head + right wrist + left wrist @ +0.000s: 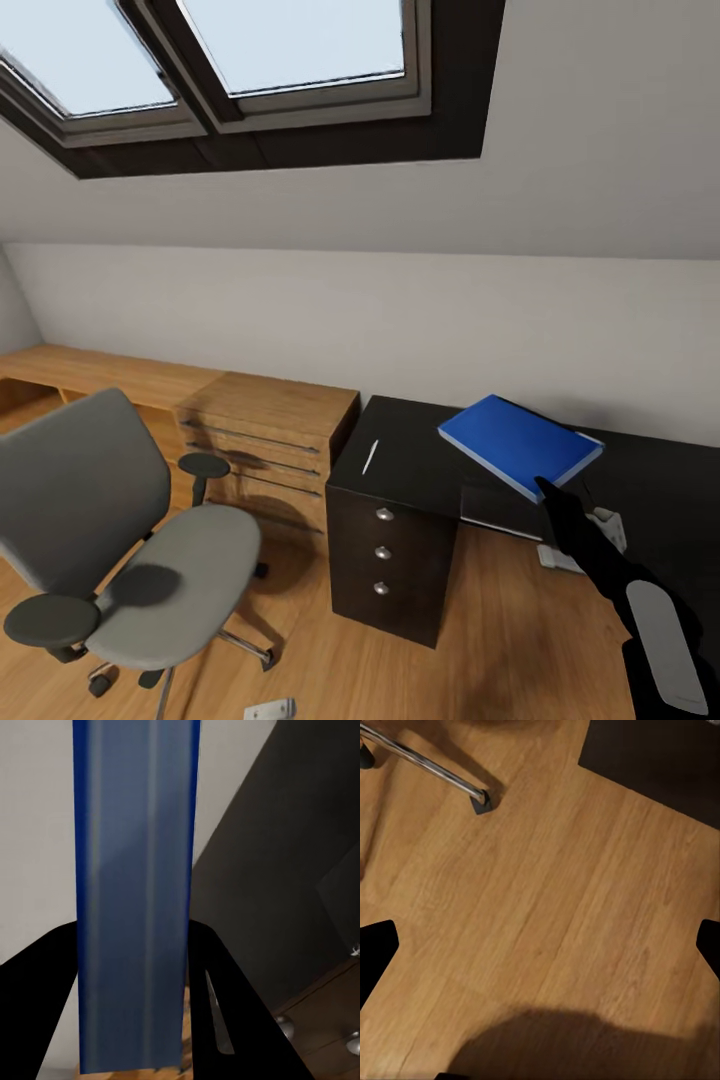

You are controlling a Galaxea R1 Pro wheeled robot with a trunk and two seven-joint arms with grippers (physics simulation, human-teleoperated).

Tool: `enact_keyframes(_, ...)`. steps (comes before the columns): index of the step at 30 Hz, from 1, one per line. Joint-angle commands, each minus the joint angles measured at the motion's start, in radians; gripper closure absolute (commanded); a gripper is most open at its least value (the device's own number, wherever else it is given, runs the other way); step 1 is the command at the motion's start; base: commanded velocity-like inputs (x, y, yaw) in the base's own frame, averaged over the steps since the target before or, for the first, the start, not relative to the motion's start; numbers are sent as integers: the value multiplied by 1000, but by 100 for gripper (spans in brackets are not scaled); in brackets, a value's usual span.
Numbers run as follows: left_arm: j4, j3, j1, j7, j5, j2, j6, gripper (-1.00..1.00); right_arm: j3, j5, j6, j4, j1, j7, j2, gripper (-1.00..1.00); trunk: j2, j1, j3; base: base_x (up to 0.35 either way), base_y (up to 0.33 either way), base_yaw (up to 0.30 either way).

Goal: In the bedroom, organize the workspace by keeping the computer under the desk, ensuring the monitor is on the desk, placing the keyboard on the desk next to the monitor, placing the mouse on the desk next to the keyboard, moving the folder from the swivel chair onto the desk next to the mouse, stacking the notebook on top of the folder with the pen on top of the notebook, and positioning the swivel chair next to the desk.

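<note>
One folder point(520, 442) clamped in right gripper point(548, 490) above desk point(420, 440) bearing one pen point(370, 456); left gripper apart

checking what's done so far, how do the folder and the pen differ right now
The folder is bright blue, broad and flat; the pen is white and slim. The folder is held tilted above the desk in the right end effector; the pen lies free on the desk top. Both are over the desk.
</note>
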Motion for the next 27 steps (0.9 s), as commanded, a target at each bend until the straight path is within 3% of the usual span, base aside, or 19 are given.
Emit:
enact_keyframes(1,0,-9,-1,6,4,0,-2,-100,-1,-9,5,-1,-1,-6,0,100,6,-4,2,0,0,0)
enact_keyframes(4,0,-10,0,6,4,-1,-2,-100,-1,-10,5,0,-1,-6,1,100,6,-4,2,0,0,0)
enact_keyframes(5,0,-10,-1,6,3,-1,-2,-100,0,-37,5,3,-1,-7,1,100,6,-4,2,0,0,0)
enact_keyframes(11,0,-12,-1,6,2,-2,-2,-100,2,-43,1,45,-1,-9,0,100,6,-4,1,0,0,-26)
enact_keyframes(24,0,-12,0,6,2,-4,-2,-100,-2,-42,-90,89,-1,-12,-4,100,6,-4,-13,0,0,-170)
enact_keyframes(27,0,-12,0,6,2,-4,-2,-100,-1,-41,-154,125,-1,-12,-6,100,6,-4,-17,0,0,-181)
